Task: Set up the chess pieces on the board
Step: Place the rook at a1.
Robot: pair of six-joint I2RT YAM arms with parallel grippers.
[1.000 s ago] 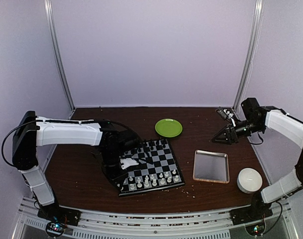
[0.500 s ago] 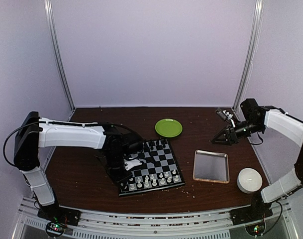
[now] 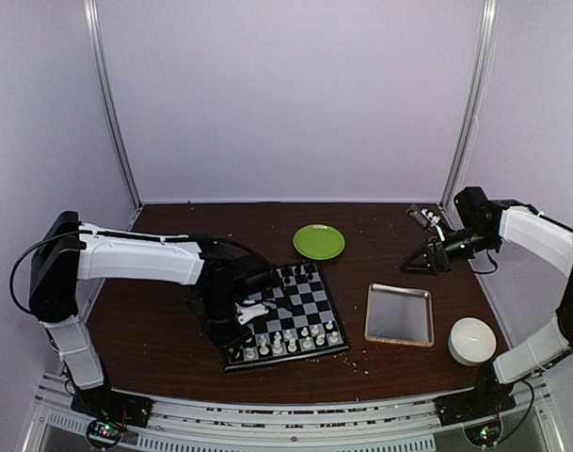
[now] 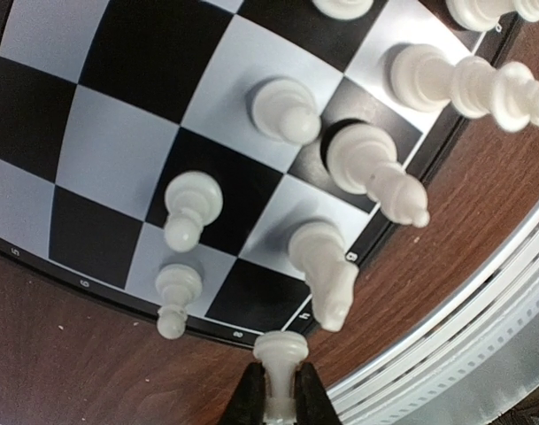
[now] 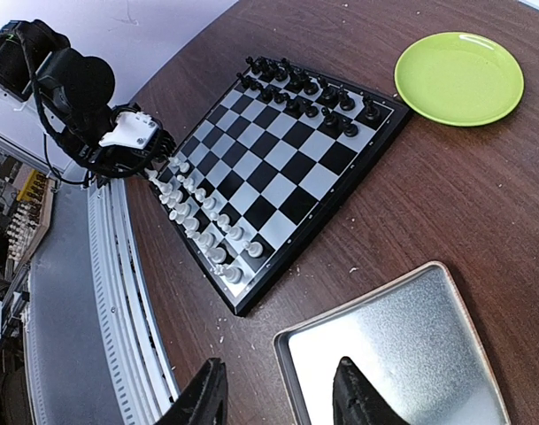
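White glossy plastic chess pieces (image 4: 287,111) crowded on near ranks of the black-and-grey board (image 4: 145,53); one rook held in left gripper (image 4: 279,391), just off a corner. Right gripper (image 5: 278,398) spread apart near metal tray (image 5: 411,354).

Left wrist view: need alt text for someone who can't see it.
The left tool grips a white chess piece at the corner of the board. Other white pieces stand on the squares nearest that corner, with brown table beyond the rim.
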